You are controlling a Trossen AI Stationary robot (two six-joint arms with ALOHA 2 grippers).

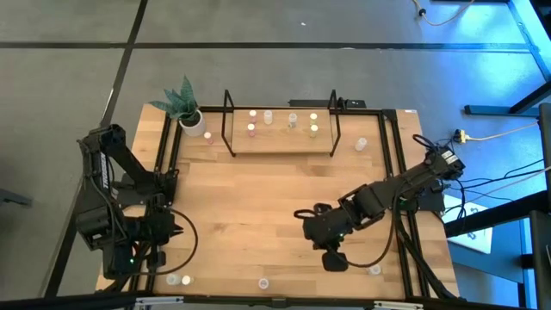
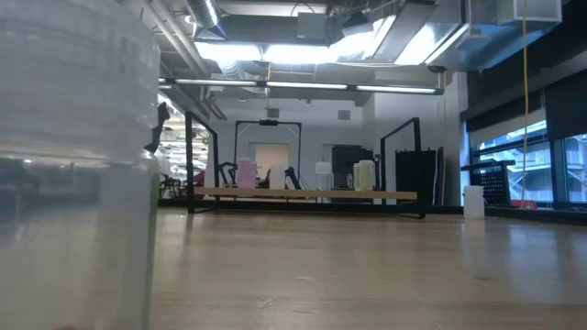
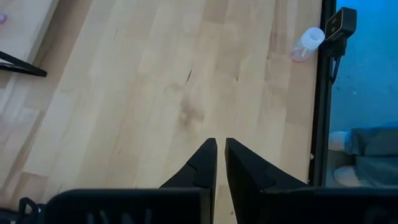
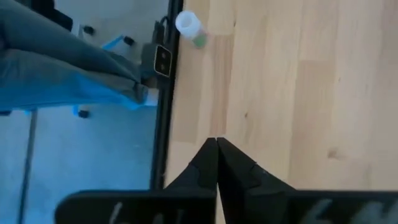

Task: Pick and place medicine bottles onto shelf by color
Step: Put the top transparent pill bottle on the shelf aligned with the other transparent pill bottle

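Shelf: shelf (image 1: 282,142) stood at the far edge of the surface (image 1: 258,224), well ahead of both my sets of fingers; several medicine bottles (image 1: 293,123) already stood on it, seemingly grouped by top colour.
Left gripper (image 3: 221,152): my fingers were nearly together with a thin gap, holding nothing, well above bare wood near my own corner; a pink-tinted bottle (image 3: 306,45) lay well ahead by the rail.
Right gripper (image 4: 216,149): my fingers were pressed together and empty; a green-marked bottle (image 4: 189,27) lay ahead near the edge.
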